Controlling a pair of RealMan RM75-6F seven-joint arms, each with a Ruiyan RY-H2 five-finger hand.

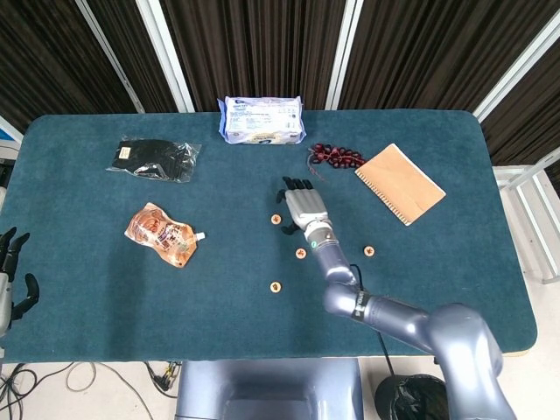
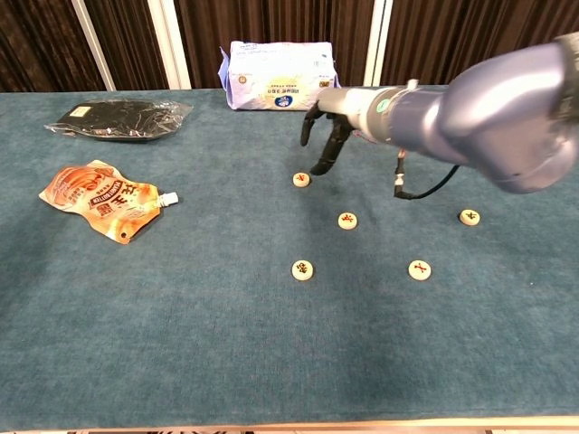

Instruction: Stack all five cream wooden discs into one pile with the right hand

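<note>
Looks like we're at the very first pick: the right hand (image 2: 324,136), fingers spread and empty, hangs just above the farthest small cream wooden disc (image 2: 301,179) on the teal table (image 2: 181,298), so next it needs to drop and pinch it.

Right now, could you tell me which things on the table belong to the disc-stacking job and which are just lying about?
Job: five cream discs; right hand.

Lying about: tissue pack, black packet, orange pouch, grapes, notebook, left hand.
</note>
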